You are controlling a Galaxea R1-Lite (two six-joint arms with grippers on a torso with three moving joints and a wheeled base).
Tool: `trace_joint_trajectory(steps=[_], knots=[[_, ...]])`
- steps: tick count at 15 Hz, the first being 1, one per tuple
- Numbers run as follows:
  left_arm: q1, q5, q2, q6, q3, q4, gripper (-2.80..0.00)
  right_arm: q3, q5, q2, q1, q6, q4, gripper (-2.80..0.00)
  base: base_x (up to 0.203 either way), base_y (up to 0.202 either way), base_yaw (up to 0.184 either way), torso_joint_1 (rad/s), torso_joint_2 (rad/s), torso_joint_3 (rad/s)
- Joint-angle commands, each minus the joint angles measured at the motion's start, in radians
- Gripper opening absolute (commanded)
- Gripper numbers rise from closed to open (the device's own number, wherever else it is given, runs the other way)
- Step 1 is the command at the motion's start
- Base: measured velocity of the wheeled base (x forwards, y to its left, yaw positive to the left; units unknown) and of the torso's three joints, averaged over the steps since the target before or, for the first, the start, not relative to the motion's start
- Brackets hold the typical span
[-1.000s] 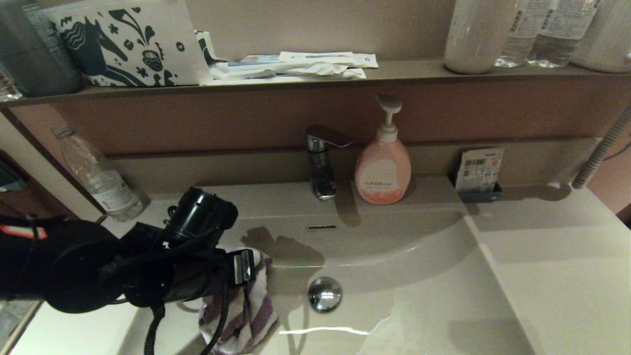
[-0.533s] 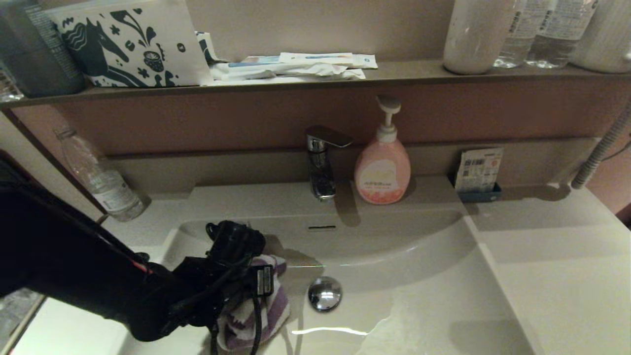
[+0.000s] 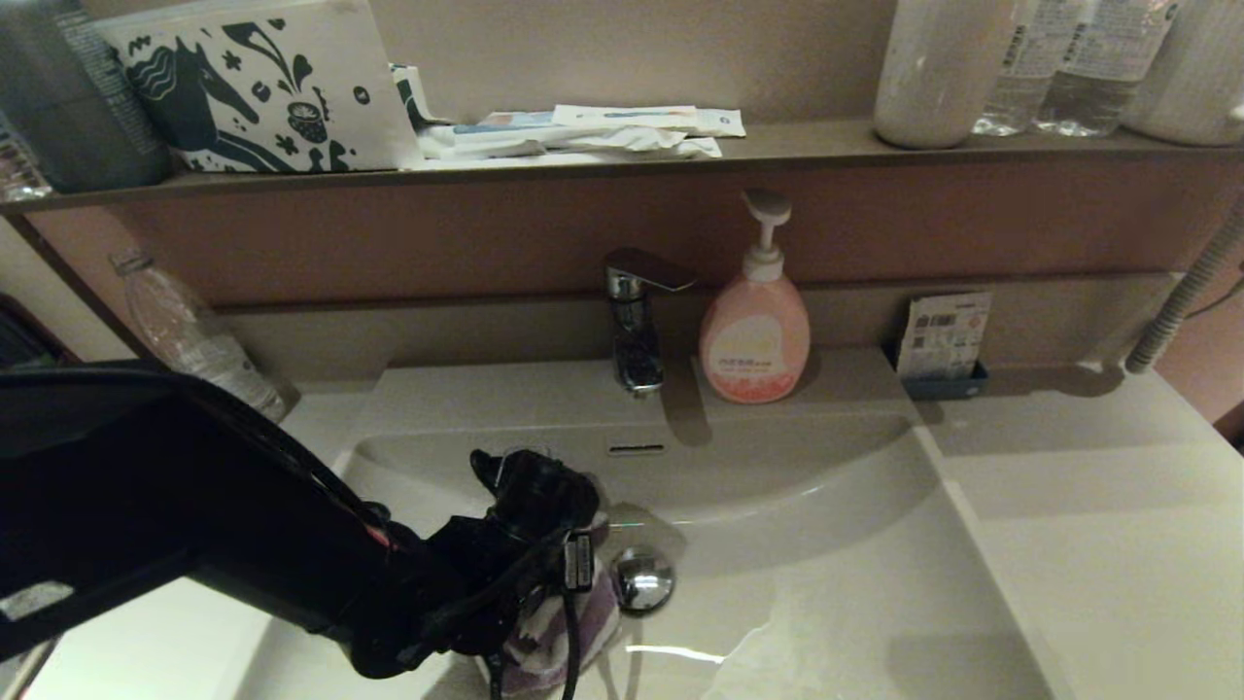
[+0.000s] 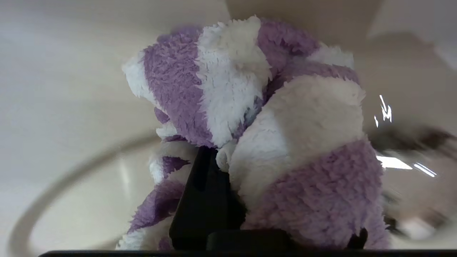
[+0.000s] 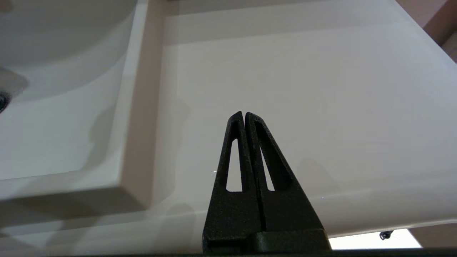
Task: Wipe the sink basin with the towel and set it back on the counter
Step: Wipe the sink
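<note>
The left gripper (image 3: 559,608) is reaching down into the sink basin (image 3: 826,593), clamped on the towel (image 3: 564,632), whose purple and white stripes are bunching up around the one dark finger (image 4: 203,200) that shows in the left wrist view. The towel is lying low in the basin, just beside the round chrome drain plug (image 3: 643,580) and on its left; it is probably pressing on the basin floor, though the arm is covering the contact. The right gripper (image 5: 245,116) is hanging over the bare right stretch of the worktop (image 5: 303,89), its two fingers pressed flat together with nothing between them. At the back rim a chrome faucet (image 3: 634,321) is standing beside a pink soap pump bottle (image 3: 755,331), and a small dark tray (image 3: 941,381) further right is holding a printed card (image 3: 945,332) upright. A clear plastic bottle (image 3: 185,335) is leaning at the left end of the worktop. On the brown shelf (image 3: 777,141) above, a white pouch with a dark-blue horse print (image 3: 262,87) is standing next to some flat packets (image 3: 583,131), with a pale canister (image 3: 938,68) and water bottles (image 3: 1069,63) to the right.
</note>
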Motion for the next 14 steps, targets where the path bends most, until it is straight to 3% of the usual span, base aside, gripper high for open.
trace_joint_trajectory(steps=[1, 6, 8, 11, 14], knots=[[-0.051, 0.003, 0.007, -0.057, -0.078, 0.060, -2.80, -0.001, 0.000, 0.001, 0.000, 0.001, 0.002, -2.80, 0.000, 0.000, 0.000, 0.000, 0.00, 0.000], [-0.175, 0.018, 0.092, -0.224, -0.305, 0.245, -2.80, 0.000, 0.000, 0.001, 0.000, 0.002, 0.000, -2.80, 0.000, 0.000, 0.000, 0.000, 0.00, 0.000], [-0.220, 0.024, 0.141, -0.239, -0.408, 0.279, -2.80, 0.000, 0.000, 0.001, 0.000, 0.000, 0.000, -2.80, 0.000, 0.000, 0.000, 0.000, 0.00, 0.000], [-0.286, 0.026, 0.200, -0.261, -0.446, 0.275, -2.80, 0.000, 0.000, 0.001, 0.000, 0.000, 0.000, -2.80, 0.000, 0.000, 0.000, 0.000, 0.00, 0.000], [-0.308, 0.037, 0.262, -0.292, -0.548, 0.283, -2.80, 0.000, 0.000, 0.001, 0.000, 0.001, 0.000, -2.80, 0.000, 0.000, 0.000, 0.000, 0.00, 0.000]])
